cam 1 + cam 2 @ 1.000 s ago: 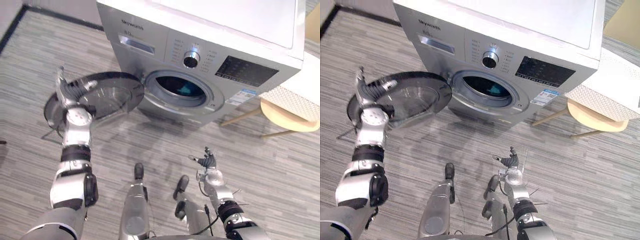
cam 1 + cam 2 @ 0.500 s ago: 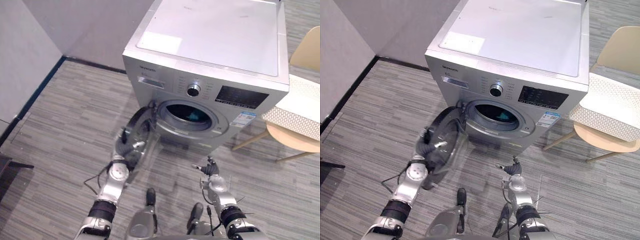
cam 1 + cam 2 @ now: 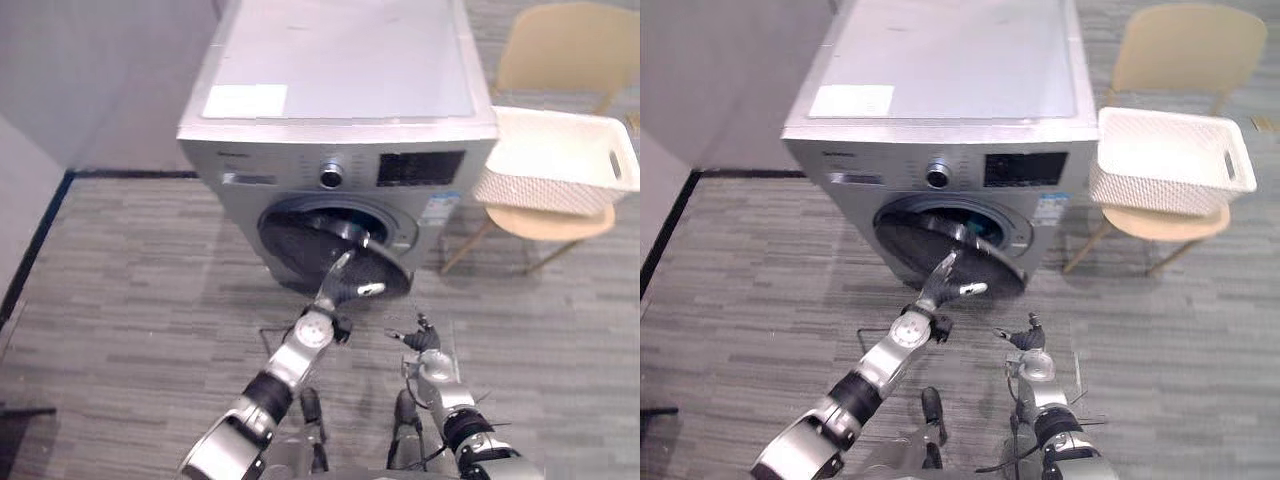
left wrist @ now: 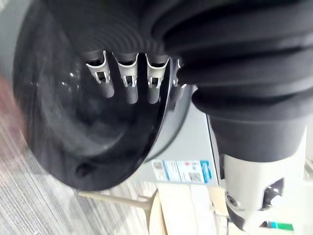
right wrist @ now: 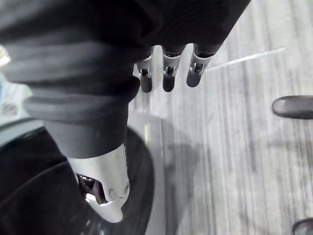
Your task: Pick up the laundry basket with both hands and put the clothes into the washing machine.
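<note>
Your laundry basket (image 3: 1160, 178) sits bare inside on the chair (image 3: 1160, 222) beside the washing machine (image 3: 940, 90), left hand (image 3: 937, 285) pressing straight fingers on its part-closed door (image 3: 915, 240), right hand (image 3: 1030, 341) loose-fingered out front.

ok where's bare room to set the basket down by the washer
Free: the washer's top; floor between washer and left wall; floor in front of the chair. Crowded: before the door, where the left hand touches it, right hand beside.

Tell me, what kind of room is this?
Probably a home laundry corner: a silver front-loading washing machine, with a white mesh-sided laundry basket resting on a pale wooden chair beside it.
</note>
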